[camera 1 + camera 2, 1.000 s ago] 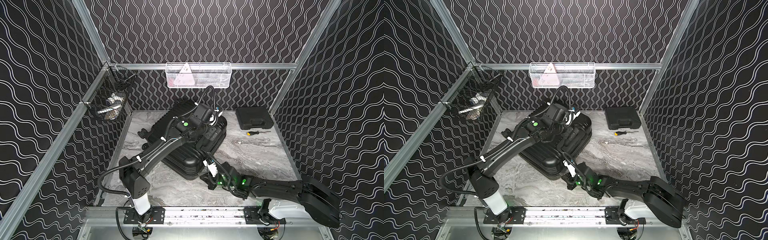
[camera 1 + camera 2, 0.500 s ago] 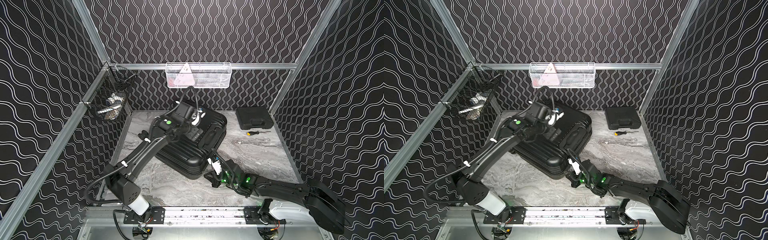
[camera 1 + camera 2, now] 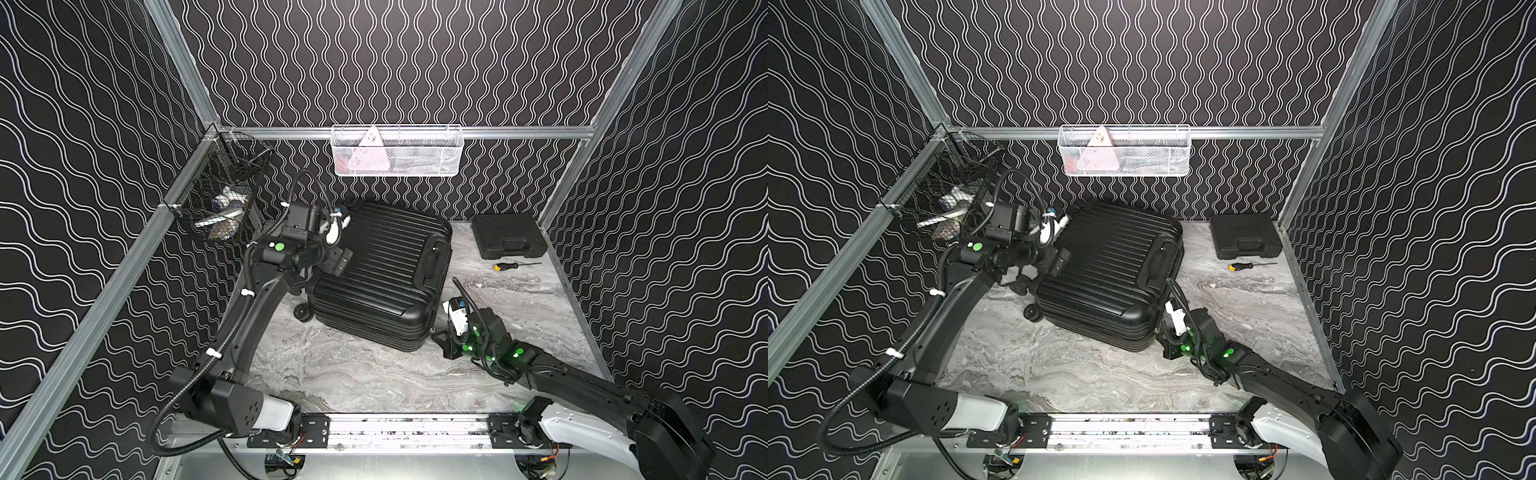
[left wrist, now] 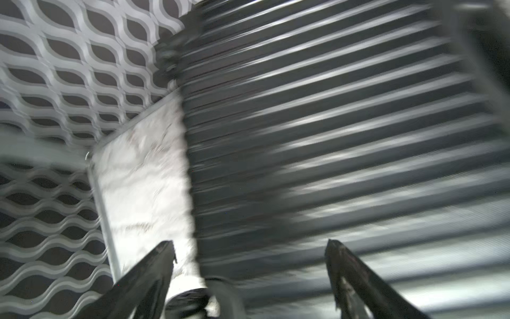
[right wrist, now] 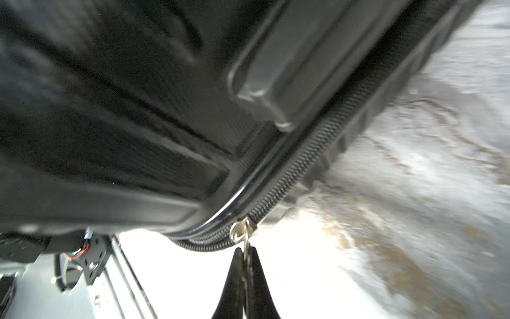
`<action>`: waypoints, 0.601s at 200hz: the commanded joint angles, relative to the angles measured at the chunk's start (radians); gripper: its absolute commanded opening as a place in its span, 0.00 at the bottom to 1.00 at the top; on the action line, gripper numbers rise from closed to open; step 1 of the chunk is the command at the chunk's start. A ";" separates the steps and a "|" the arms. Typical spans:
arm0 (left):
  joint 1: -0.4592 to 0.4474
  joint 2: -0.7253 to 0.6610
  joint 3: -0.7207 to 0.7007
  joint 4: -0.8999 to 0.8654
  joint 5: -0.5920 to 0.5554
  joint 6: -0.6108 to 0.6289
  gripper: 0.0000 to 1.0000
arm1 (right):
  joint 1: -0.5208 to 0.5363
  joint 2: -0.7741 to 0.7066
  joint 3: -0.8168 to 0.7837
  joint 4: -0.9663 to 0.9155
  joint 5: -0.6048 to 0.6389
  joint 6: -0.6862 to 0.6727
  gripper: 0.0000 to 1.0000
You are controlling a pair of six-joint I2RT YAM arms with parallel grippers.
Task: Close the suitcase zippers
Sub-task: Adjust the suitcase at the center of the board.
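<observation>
We see suitcase (image 3: 382,274) (image 3: 1108,270) lying flat on table (image 3: 374,374), toward rear, in both top views. Only right wrist view shows us right gripper (image 5: 245,251) pinching silver zipper pull (image 5: 241,232) at corner of zippers (image 5: 311,143) track. Only left wrist view shows left gripper (image 4: 249,243) spread wide at ribbed shell edge, gripping nothing.

left end effector (image 3: 341,262) swung off the suitcase (image 3: 386,270) middle to its left edge, right end effector (image 3: 444,340) crept rightward with the zipper pull (image 5: 242,230) at the lower corner
</observation>
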 commanded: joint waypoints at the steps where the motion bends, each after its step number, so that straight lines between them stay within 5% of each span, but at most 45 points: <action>1: 0.088 0.057 0.055 -0.035 0.006 -0.177 0.82 | -0.035 -0.001 0.007 -0.031 -0.018 -0.009 0.00; 17: 0.198 0.072 0.058 -0.055 0.091 -0.225 0.78 | -0.047 0.002 0.010 -0.031 -0.038 -0.009 0.00; 57: 0.359 -0.007 -0.105 0.037 0.094 -0.250 0.84 | -0.113 0.002 0.037 -0.089 -0.032 -0.039 0.00; 99: 0.349 -0.047 -0.153 0.078 0.290 -0.144 0.82 | -0.210 0.003 0.062 -0.118 -0.132 -0.075 0.00; 120: 0.201 -0.129 -0.211 0.155 0.311 -0.020 0.84 | -0.217 0.025 0.061 -0.110 -0.177 -0.081 0.00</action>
